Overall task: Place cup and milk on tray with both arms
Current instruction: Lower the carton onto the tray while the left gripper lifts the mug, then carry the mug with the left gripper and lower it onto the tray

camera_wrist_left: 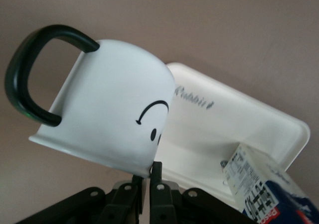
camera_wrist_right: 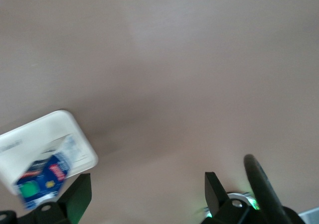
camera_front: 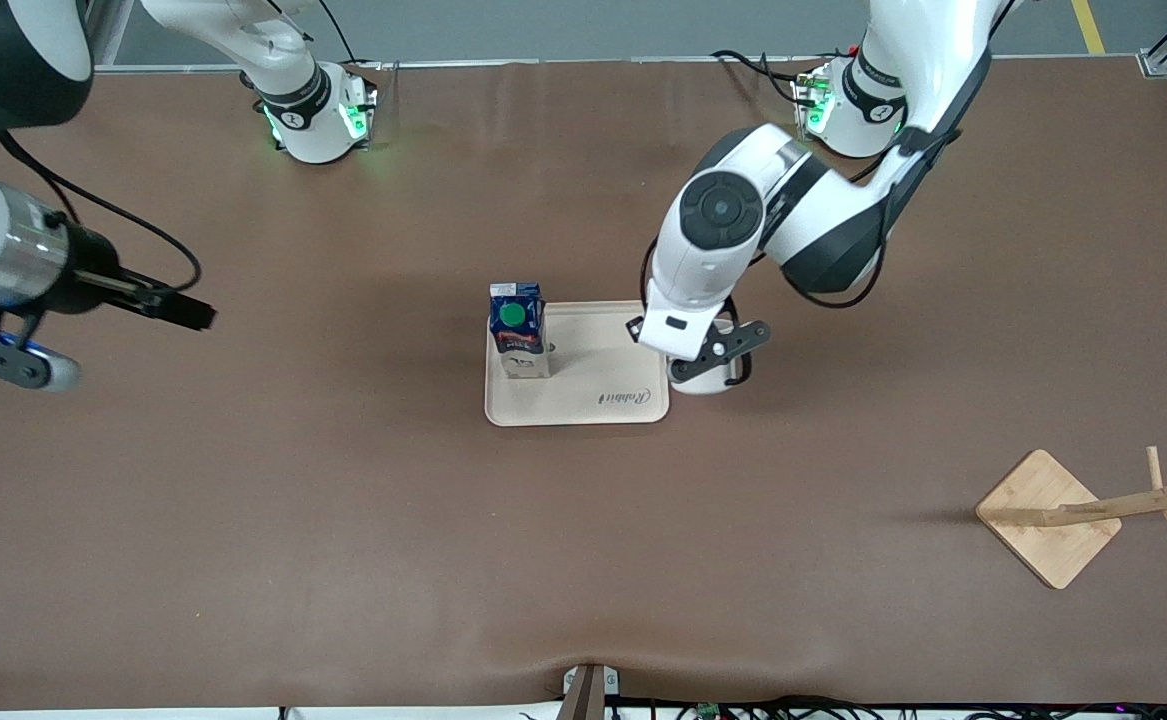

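Lower right of the front view: bamboo stand with a square wooden base [camera_front: 1048, 517], well apart from the work, not involved.

Centre of the frame: flat cream rectangular tray with rounded corners and "Rabbit" lettering [camera_front: 603, 405]. The small dark-blue milk carton with the round green cap [camera_front: 518, 330] stands upright on the tray, at the end toward the right arm. Milk done, by my reading.

Just beside the tray's other short edge: left gripper [camera_front: 708, 362], fingers pinched on the rim of the small white mug with the black smiley face and black loop handle [camera_wrist_left: 107, 117]. Left wrist view shows the cup tilted, held clear of the tray, apparently over bare table at the tray's edge; the front view hides most of it under the wrist.

Step in hand, as I judge it: carry the cup over the tray lip and set it down. Do it well by lifting clear of the lip, levelling the cup before release, and landing it well apart from the carton.

Mid-left edge of the frame: right gripper [camera_front: 183, 310], fingers spread and empty, over bare table; this arm is still drawing back from the tray.
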Robot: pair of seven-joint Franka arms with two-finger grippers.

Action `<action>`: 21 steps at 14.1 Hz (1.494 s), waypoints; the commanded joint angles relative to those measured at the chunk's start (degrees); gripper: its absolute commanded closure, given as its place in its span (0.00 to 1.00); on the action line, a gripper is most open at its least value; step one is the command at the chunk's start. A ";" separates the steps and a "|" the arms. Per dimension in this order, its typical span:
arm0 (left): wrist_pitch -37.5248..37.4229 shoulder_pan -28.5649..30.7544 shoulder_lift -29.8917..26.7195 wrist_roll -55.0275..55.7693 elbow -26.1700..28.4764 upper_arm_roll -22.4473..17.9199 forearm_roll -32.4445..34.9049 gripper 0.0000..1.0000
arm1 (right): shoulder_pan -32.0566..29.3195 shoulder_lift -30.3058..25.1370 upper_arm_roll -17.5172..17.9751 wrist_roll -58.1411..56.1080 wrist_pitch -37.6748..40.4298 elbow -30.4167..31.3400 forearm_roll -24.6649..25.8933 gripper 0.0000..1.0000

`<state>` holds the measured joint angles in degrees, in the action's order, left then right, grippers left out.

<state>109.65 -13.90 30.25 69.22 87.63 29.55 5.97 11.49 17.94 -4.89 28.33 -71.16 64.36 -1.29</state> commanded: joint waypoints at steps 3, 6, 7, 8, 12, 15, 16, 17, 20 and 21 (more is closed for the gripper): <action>-1.81 -2.00 6.39 0.56 -5.44 -0.11 -9.56 1.00 | -5.77 -19.40 0.94 -10.04 -19.66 32.52 2.60 0.00; -1.81 -2.62 9.82 0.48 -7.38 -0.11 -14.13 1.00 | -10.95 -24.19 0.32 -22.12 -25.27 41.03 2.00 0.00; -1.81 -3.05 10.88 0.48 -7.38 -0.11 -14.58 1.00 | -11.22 -24.01 0.32 -23.91 -24.39 39.63 1.99 0.00; -1.89 -3.75 11.50 0.56 -7.38 -0.11 -15.19 1.00 | -11.05 -23.31 0.32 -24.28 -24.29 36.66 1.99 0.00; -4.26 -4.29 15.00 0.48 -7.29 -0.37 -16.16 1.00 | -9.82 -20.94 0.85 -24.11 -16.91 26.79 2.79 0.00; -6.28 -4.11 15.81 -0.14 -7.29 -0.46 -15.81 1.00 | -10.26 -20.93 0.67 -24.81 -13.13 26.44 2.08 0.00; -6.29 -4.20 16.33 0.04 -7.38 -0.46 -15.99 1.00 | -10.43 -20.67 0.67 -24.81 -13.30 25.65 2.26 0.00; -6.29 -4.29 16.60 0.30 -7.38 -0.46 -16.08 1.00 | -10.52 -20.41 0.59 -24.81 -13.31 24.95 2.08 0.00; -6.38 -4.11 16.69 0.21 -7.38 -0.46 -16.16 1.00 | -10.43 -20.14 0.59 -24.72 -13.31 24.94 1.91 0.00; -6.38 -4.37 16.86 0.13 -7.38 -0.55 -16.08 1.00 | -10.43 -20.05 0.59 -24.72 -13.48 24.85 1.91 0.00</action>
<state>105.00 -17.70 46.23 69.19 82.18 29.28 -9.17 1.33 -3.18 -4.41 4.28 -85.39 91.16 0.19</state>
